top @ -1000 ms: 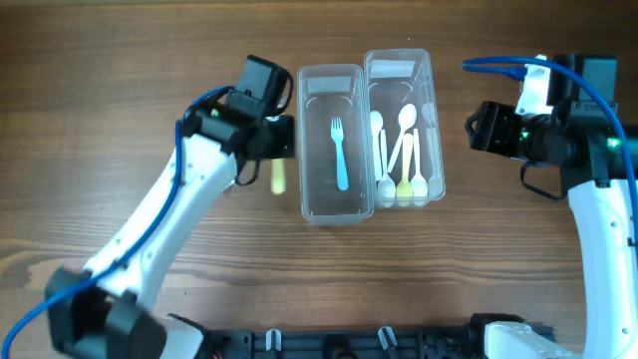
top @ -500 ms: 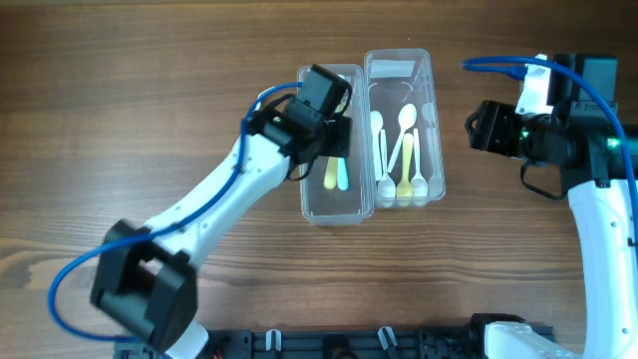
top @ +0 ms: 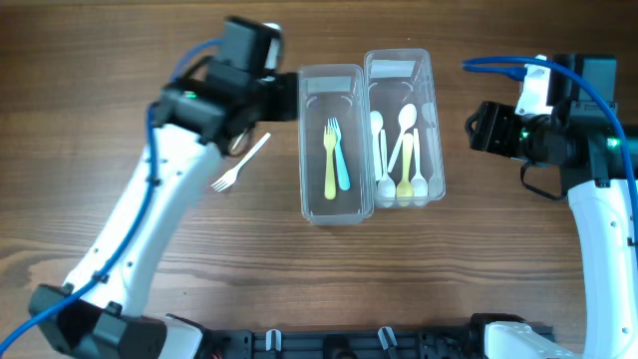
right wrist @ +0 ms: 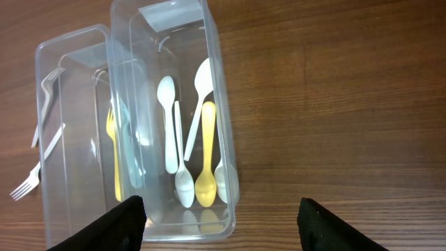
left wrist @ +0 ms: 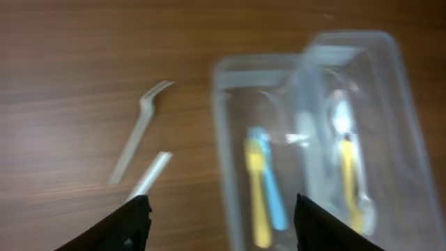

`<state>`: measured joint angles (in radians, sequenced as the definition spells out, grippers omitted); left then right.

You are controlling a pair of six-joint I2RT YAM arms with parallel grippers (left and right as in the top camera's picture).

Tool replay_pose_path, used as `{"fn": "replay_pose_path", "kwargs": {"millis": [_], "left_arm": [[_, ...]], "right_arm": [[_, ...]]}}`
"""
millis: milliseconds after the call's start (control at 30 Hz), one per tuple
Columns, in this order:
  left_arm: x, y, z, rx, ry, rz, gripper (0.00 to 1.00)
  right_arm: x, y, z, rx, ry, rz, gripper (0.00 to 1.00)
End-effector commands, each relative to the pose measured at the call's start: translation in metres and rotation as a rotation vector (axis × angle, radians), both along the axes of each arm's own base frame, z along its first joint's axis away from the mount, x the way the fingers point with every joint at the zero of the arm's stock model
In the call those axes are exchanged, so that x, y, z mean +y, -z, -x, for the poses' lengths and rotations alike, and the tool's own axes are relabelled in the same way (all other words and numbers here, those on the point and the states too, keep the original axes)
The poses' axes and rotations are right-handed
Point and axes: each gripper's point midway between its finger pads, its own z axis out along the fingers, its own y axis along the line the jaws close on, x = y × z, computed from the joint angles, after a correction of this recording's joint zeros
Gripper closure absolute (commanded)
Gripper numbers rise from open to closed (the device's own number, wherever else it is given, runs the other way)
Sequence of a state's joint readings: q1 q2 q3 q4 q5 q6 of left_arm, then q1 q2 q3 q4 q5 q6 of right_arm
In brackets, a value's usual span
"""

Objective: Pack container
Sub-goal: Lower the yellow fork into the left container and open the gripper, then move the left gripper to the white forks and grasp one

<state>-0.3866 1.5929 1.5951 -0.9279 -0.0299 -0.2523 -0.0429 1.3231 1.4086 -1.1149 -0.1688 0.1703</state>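
Note:
Two clear containers stand side by side. The left container holds a yellow fork and a blue fork lying next to each other, also blurred in the left wrist view as yellow fork and blue fork. Several white spoons and a yellow spoon lie in the right container. My left gripper hovers open and empty by the left container's far left corner. My right gripper hangs open and empty to the right of the containers.
A white fork lies on the wooden table left of the containers, close under my left arm. The left wrist view shows that white fork and a second pale handle beside it.
My left gripper carried the yellow fork over the left container, opened and left it beside the blue fork, then drew back up and to the left. The right arm stayed still.

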Motion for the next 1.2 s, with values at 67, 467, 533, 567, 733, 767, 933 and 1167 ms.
{"fn": "replay_pose_path", "kwargs": {"millis": [67,467,533,567,733,767,933,1167], "left_arm": [[0.061,0.060,-0.033,0.083,0.047,-0.220,0.48],[0.064,0.178,-0.088,0.156,0.213,-0.343,0.37],[0.065,0.195,-0.090,0.178,0.218,-0.347,0.37],[0.064,0.201,-0.091,0.181,0.224,-0.351,0.37],[0.054,0.222,-0.094,0.194,0.251,-0.305,0.39],[0.054,0.226,-0.094,0.200,0.254,-0.302,0.40],[0.054,0.236,-0.093,0.218,0.256,-0.304,0.45],[0.049,0.246,-0.083,0.264,0.280,-0.269,0.69]], "right_arm": [[0.002,0.006,0.001,0.019,-0.014,-0.007,0.30],[0.002,0.007,0.002,0.025,-0.016,-0.005,0.30],[0.002,0.007,0.002,0.024,-0.016,-0.006,0.30],[0.002,0.007,0.002,0.025,-0.015,-0.006,0.30],[0.002,0.008,0.003,0.031,-0.015,-0.007,0.31],[0.002,0.008,0.004,0.033,-0.015,-0.007,0.30],[0.002,0.008,0.005,0.037,-0.016,-0.006,0.30],[0.002,0.010,0.007,0.048,-0.016,-0.006,0.31]]}}
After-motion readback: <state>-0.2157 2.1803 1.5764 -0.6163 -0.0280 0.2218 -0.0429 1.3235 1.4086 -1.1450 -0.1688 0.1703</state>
